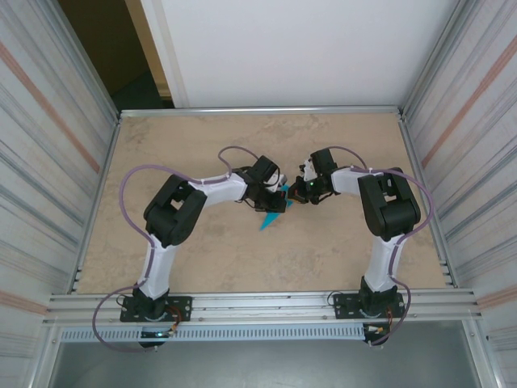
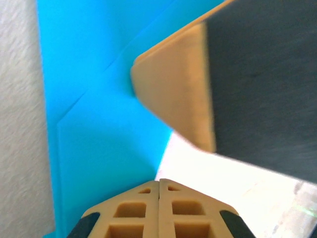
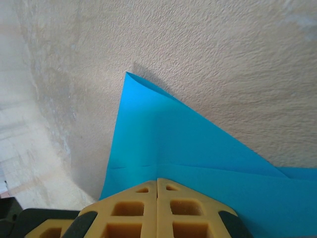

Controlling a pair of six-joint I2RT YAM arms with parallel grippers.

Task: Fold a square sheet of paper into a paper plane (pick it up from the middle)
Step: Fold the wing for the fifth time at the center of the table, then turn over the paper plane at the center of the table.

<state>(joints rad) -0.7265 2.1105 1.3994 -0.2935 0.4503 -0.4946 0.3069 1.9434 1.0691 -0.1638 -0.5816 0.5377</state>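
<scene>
The teal-blue sheet of paper (image 1: 273,214), folded into a pointed shape with creases, sits mid-table with its tip toward the near left. My left gripper (image 1: 279,196) is shut, and its tips (image 2: 158,181) meet the paper's (image 2: 99,124) right edge. I cannot tell if it pinches that edge. My right gripper (image 1: 299,192) faces it from the right, and one of its tan fingers (image 2: 173,89) touches the paper. In the right wrist view the right gripper (image 3: 157,180) is shut on the paper (image 3: 163,144), and a crease runs up from the seam between its jaws.
The beige tabletop (image 1: 242,267) is framed by metal rails, with corrugated walls (image 1: 48,162) left and right. Both arms bend inward so that the grippers nearly touch at the centre. There is open table behind and in front of them.
</scene>
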